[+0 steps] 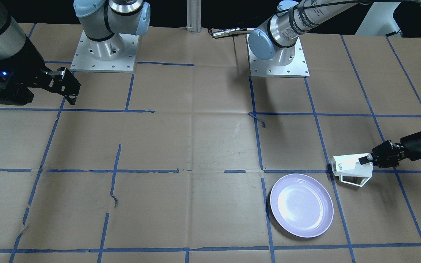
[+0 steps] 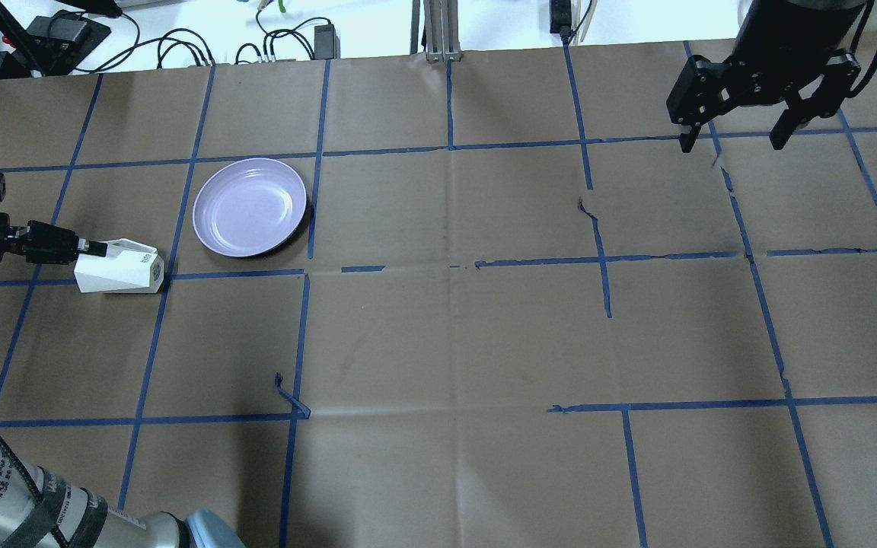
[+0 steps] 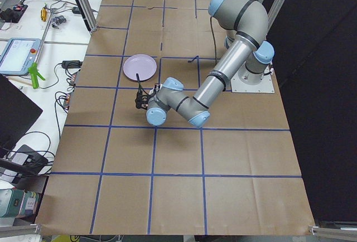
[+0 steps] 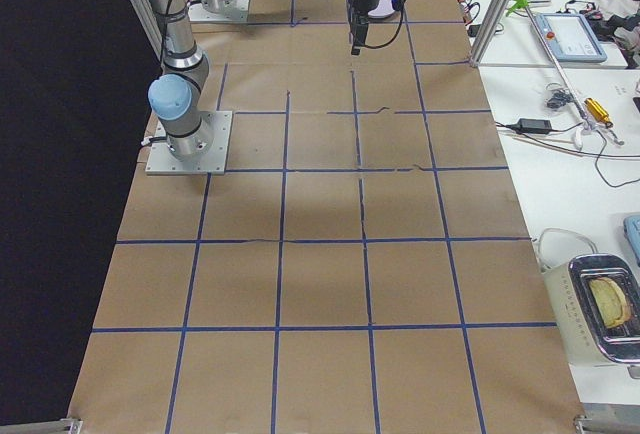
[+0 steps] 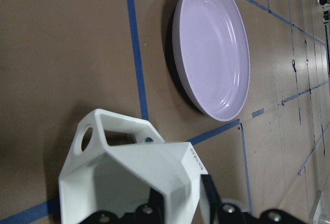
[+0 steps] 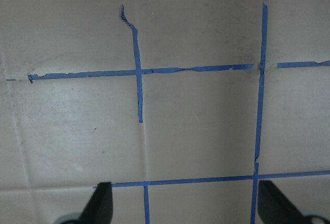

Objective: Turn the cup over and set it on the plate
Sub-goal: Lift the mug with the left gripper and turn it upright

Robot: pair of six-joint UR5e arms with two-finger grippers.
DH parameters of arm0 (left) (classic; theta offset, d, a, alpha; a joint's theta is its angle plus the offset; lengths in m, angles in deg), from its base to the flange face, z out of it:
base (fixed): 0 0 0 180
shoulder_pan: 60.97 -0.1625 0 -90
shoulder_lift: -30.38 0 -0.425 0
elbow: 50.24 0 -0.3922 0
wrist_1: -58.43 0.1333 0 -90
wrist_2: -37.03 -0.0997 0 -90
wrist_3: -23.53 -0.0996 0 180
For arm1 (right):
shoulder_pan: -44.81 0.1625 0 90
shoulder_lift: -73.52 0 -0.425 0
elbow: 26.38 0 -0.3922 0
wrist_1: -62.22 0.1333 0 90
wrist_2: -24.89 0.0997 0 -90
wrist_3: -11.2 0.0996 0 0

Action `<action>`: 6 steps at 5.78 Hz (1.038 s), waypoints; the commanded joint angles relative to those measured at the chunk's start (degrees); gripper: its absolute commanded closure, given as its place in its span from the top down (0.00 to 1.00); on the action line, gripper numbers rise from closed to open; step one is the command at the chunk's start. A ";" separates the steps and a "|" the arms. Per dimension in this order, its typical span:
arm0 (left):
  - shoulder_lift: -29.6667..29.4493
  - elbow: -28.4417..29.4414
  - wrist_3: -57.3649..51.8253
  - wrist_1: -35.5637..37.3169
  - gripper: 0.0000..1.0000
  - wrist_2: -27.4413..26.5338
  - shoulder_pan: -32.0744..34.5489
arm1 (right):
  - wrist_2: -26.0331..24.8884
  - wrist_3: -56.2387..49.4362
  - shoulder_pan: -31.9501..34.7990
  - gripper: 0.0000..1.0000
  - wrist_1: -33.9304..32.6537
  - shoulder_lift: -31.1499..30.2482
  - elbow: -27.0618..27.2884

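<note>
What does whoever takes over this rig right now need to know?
Left gripper: closing on the cup at its rim, one finger inside.
Right gripper: open, empty, above the table far from the work.
Cup: on its side, mouth toward the left gripper, beside the plate, not touching it. Cannot tell if it is clear of the table.
Plate: empty, flat on the table.
Done: gripper placed at the cup's rim.
Left: finish the grasp, turn the cup upright, set it on the plate, release.
</note>
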 commanded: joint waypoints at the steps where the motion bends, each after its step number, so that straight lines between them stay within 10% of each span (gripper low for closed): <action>1: 2.83 0.06 3.15 0.08 0.00 0.08 0.19 | 0.00 0.00 0.00 1.00 0.00 0.00 0.00; 4: 11.09 1.73 16.32 4.18 0.00 -1.84 10.16 | 0.00 0.00 0.00 1.00 0.00 0.00 0.00; 6: 12.35 1.73 31.32 17.25 0.00 -13.23 23.94 | 0.00 0.00 0.00 1.00 0.00 0.00 0.00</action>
